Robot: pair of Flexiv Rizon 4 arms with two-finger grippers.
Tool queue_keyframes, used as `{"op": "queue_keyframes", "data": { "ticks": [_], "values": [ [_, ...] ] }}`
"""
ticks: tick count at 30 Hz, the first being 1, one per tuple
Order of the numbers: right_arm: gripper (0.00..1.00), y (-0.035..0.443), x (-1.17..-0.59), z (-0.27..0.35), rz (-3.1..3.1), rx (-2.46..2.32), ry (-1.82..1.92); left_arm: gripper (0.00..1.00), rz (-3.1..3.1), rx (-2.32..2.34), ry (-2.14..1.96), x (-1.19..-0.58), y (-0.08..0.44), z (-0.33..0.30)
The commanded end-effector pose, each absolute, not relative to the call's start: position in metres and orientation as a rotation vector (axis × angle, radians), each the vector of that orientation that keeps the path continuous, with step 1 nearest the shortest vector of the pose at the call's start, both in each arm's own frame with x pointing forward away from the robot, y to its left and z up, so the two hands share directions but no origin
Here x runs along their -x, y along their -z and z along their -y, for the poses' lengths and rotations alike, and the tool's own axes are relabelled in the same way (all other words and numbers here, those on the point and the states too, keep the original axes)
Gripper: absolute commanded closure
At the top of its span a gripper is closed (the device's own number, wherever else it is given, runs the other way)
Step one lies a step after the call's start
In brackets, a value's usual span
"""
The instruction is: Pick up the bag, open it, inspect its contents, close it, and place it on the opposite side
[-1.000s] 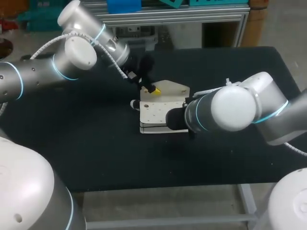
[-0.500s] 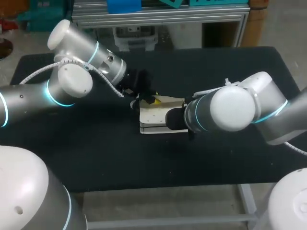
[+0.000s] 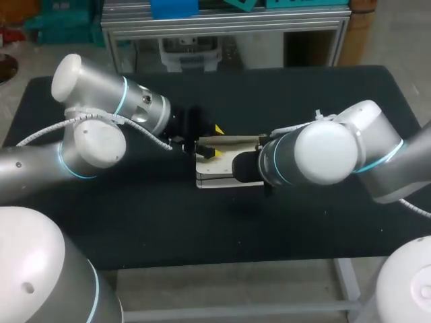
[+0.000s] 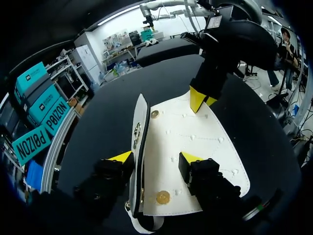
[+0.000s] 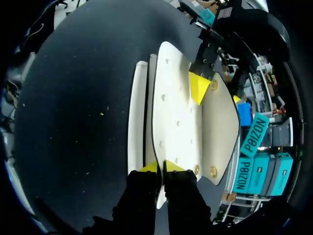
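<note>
white bag lying flat at the middle of the desk, its flap raised on edge. left end effector released, fingers apart, straddling the flap. right end effector clenched, grasping the bag's opposite edge.

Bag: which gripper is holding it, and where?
Right gripper pinches the bag by a panel's thin edge; left gripper is open, merely straddling the bag's other end.

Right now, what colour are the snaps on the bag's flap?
Gold snaps on the white bag; clearest in the left wrist view.
</note>
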State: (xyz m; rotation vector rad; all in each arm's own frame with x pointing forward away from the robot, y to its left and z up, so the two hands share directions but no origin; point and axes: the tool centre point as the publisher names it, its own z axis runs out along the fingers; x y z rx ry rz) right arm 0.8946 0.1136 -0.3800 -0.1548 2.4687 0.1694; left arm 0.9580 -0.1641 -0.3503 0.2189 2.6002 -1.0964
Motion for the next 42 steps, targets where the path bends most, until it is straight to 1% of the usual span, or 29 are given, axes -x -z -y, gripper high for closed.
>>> {"op": "queue_keyframes", "data": {
  "ticks": [1,2,4,6,8,9,11,12,18,23,28,33,34,35,37,38,41,42],
  "values": [
    [1.00,0.385,-0.894,-0.113,-2.309,0.138,-0.183,0.47,-2.585,-0.212,1.096,-0.957,0.346,0.162],
    [1.00,0.385,-0.894,-0.113,-2.309,0.138,-0.183,0.52,-2.585,-0.211,1.095,-0.958,0.346,0.163],
    [1.00,0.385,-0.894,-0.113,-2.309,0.138,-0.183,0.59,-2.584,-0.209,1.096,-0.961,0.345,0.164],
    [1.00,0.385,-0.894,-0.113,-2.309,0.138,-0.183,0.60,-2.587,-0.211,1.108,-0.963,0.344,0.164],
    [1.00,0.385,-0.894,-0.113,-2.309,0.138,-0.183,0.69,-2.586,-0.210,1.118,-0.964,0.343,0.165],
    [1.00,0.385,-0.894,-0.113,-2.309,0.138,-0.183,0.80,-2.586,-0.210,1.119,-0.964,0.342,0.165],
    [1.00,0.385,-0.894,-0.113,-2.309,0.138,-0.183,0.97,-2.585,-0.216,1.117,-0.963,0.341,0.166],
    [1.00,0.385,-0.894,-0.113,-2.309,0.138,-0.183,1.00,-2.584,-0.224,1.114,-0.962,0.340,0.166],
    [1.00,0.385,-0.894,-0.113,-2.309,0.138,-0.183,1.00,-2.613,-0.277,1.121,-0.944,0.345,0.163],
    [1.00,0.385,-0.894,-0.113,-2.309,0.138,-0.183,1.00,-2.684,-0.337,1.092,-0.924,0.366,0.167],
    [1.00,0.385,-0.894,-0.113,-2.309,0.138,-0.183,1.00,-2.774,-0.337,1.080,-0.922,0.389,0.171],
    [1.00,0.385,-0.894,-0.113,-2.309,0.138,-0.183,1.00,-2.788,-0.329,1.063,-0.925,0.392,0.169],
    [1.00,0.385,-0.894,-0.113,-2.309,0.138,-0.183,0.93,-2.781,-0.328,1.061,-0.925,0.390,0.168],
    [1.00,0.385,-0.894,-0.113,-2.309,0.138,-0.183,0.74,-2.769,-0.328,1.058,-0.926,0.387,0.167],
    [1.00,0.385,-0.894,-0.113,-2.309,0.138,-0.183,0.58,-2.748,-0.329,1.064,-0.926,0.380,0.165],
    [1.00,0.385,-0.894,-0.113,-2.309,0.138,-0.183,0.54,-2.738,-0.334,1.065,-0.926,0.377,0.165],
    [1.00,0.385,-0.894,-0.113,-2.309,0.138,-0.183,0.54,-2.708,-0.339,1.073,-0.927,0.367,0.163],
    [1.00,0.385,-0.894,-0.113,-2.309,0.138,-0.183,0.56,-2.696,-0.337,1.082,-0.927,0.364,0.162]
  ]
}}
